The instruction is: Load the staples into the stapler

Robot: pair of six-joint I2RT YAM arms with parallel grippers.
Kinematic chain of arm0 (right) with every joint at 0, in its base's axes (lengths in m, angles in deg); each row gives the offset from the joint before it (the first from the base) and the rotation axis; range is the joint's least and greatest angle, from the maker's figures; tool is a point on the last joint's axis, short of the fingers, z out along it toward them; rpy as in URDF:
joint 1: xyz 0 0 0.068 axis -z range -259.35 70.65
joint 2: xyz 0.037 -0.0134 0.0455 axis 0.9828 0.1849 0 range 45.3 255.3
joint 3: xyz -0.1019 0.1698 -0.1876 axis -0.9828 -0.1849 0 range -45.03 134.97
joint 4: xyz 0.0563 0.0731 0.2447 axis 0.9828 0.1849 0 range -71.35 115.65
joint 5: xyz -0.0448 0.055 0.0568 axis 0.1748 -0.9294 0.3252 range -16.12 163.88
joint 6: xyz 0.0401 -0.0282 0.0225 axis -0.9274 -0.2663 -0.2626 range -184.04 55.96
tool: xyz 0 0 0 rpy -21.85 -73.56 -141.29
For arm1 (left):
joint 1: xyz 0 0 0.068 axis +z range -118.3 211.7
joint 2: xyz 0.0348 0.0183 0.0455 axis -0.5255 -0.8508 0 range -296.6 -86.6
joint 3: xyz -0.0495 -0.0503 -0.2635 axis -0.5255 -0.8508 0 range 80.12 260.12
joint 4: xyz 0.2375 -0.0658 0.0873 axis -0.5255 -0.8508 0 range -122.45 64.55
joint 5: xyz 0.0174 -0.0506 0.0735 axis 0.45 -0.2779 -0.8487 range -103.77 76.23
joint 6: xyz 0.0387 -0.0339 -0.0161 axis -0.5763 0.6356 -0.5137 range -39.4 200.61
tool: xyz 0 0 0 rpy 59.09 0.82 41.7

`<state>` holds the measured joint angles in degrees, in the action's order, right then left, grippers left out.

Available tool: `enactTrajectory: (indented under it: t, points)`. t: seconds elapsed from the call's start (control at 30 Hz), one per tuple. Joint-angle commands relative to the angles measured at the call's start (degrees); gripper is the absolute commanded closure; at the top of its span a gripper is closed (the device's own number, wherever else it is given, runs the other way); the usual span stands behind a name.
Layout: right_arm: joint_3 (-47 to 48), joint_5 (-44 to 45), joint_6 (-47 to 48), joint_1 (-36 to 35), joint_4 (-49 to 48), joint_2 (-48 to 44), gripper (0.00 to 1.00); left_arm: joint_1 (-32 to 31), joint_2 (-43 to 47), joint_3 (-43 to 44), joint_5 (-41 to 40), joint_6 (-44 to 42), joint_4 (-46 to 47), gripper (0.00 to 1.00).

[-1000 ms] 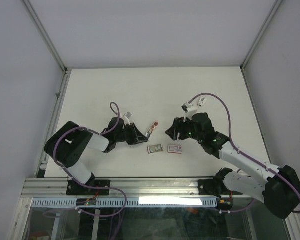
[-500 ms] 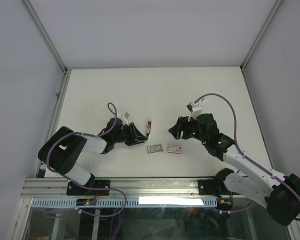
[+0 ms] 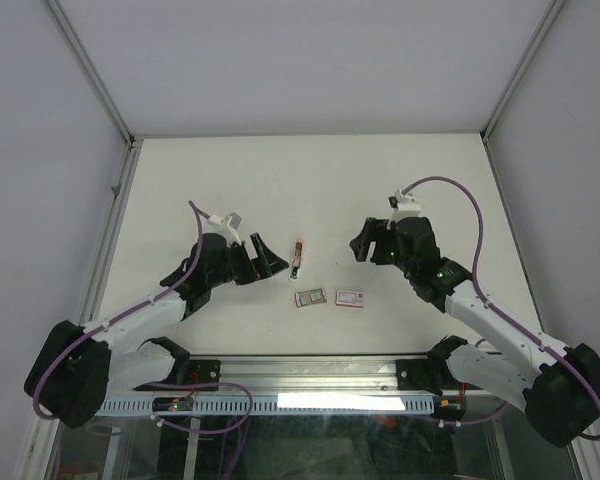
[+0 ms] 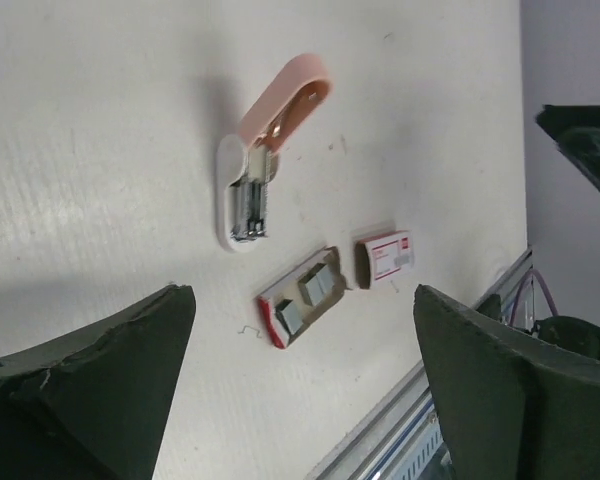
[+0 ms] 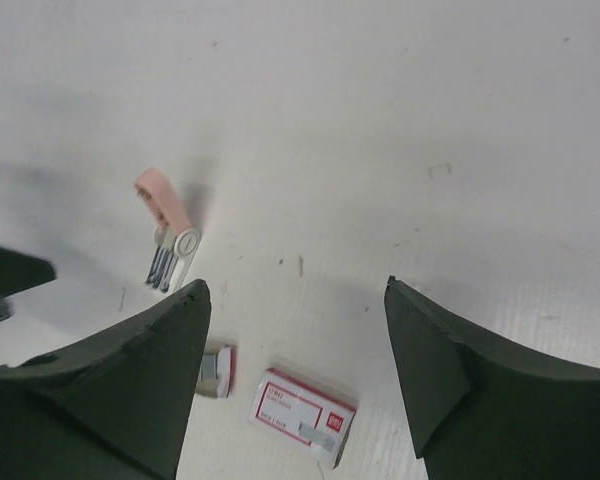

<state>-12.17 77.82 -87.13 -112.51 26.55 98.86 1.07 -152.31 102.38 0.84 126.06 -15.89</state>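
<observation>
Item one, stapler (image 3: pixel 297 257): lies near the middle of the white table (image 3: pixel 310 170); pink upper arm (image 4: pixel 280 100) swung open away from the white base (image 4: pixel 224 188); silvery metal channel (image 4: pixel 248 210) exposed in the base; touched by neither gripper. Item two, the staples, in two parts, both flat on the table at about 5 o'clock of the stapler in the top view and apart from it: inner tray (image 4: pixel 302 296), red-edged, fully out of its sleeve, with short grey staple strips lying in it; staple box (image 4: pixel 388 255), white with a red label, just beside the tray at its 3 o'clock in the top view, a small gap between them; the print on the label is too small to read, and the right wrist view adds only a red square at one end of the box; in that view the tray is partly hidden behind a finger. Item three, left gripper (image 3: pixel 271 254): at 9 o'clock of the stapler, near it but not touching; fingers (image 4: pixel 100 390) spread wide, nothing held between them. Item four, right gripper (image 3: pixel 359 248): at 3 o'clock of the stapler, farther off than the left, at about 12 o'clock of the staple box; fingers (image 5: pixel 110 400) parted wide, nothing in their grasp.
</observation>
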Motion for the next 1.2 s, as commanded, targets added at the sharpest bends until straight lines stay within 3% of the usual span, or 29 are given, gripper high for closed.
enactTrajectory:
  t: [0.0, 0.17, 0.33, 0.5, 0.8, 1.17]
  points:
    - [7.6, 7.4, -2.1, 3.7, -1.2, 7.1, 0.26, 1.0, 10.4, 8.6, -5.3, -5.9, -11.7, 0.02]
    - [16.0, 12.5, -1.5, 9.3, -0.1, 20.4, 0.26, 3.0, 12.0, 22.7, -3.1, -12.9, -26.7, 0.01]
    - [24.2, 16.0, -2.6, 14.7, 0.5, 32.8, 0.21, 4.3, 13.6, 30.0, -6.4, -20.1, -32.7, 0.01]
    - [33.4, 20.3, -4.2, 17.1, 2.5, 43.9, 0.16, 4.4, 15.8, 28.9, -16.1, -24.0, -33.2, 0.01]
    - [45.4, 29.4, -6.9, 18.8, 10.2, 56.8, 0.15, 4.4, 15.5, 27.2, -18.2, -25.8, -33.2, 0.01]
    - [43.7, 21.6, -8.6, 21.8, 7.3, 59.3, 0.21, 4.5, 17.7, 26.5, -20.5, -26.3, -33.1, 0.01]
